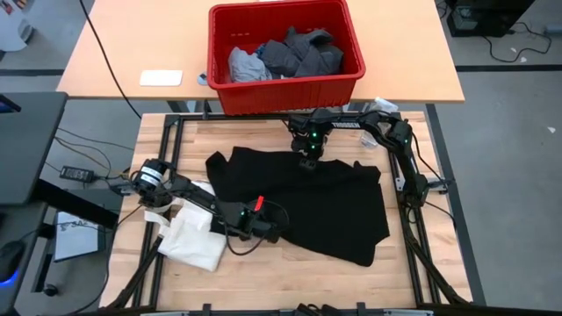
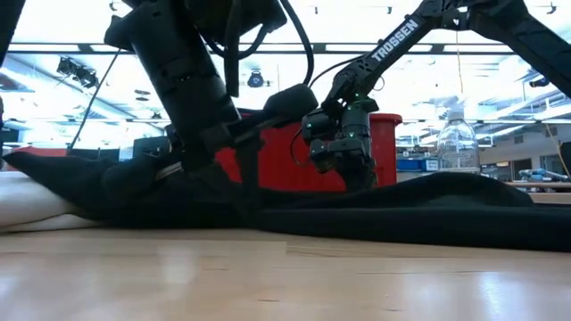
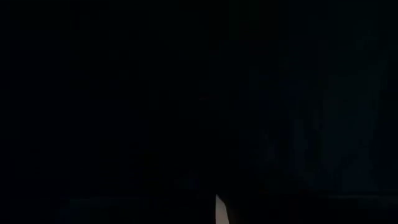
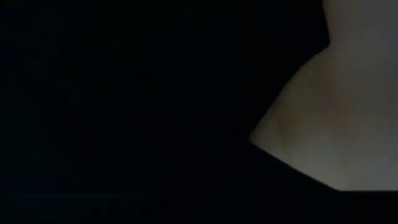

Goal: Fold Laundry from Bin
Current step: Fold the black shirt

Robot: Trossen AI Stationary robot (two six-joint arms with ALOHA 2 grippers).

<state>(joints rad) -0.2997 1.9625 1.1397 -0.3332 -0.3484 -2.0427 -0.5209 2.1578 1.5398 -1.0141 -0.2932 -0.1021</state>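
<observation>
Where black T-shirt [image 1: 307, 202] fills both wrist views, claw fingers hidden.

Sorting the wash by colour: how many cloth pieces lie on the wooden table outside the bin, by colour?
Black: 1, the black garment
White: 1, the white cloth
Total: 2

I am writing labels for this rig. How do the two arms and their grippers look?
Both arms are dark, jointed and slim. The left arm has a silver round joint near its base, green lights and a red part by the left gripper. The right arm bears white TROSSEN lettering, with green lights above the right gripper. Black cables run along both.
</observation>
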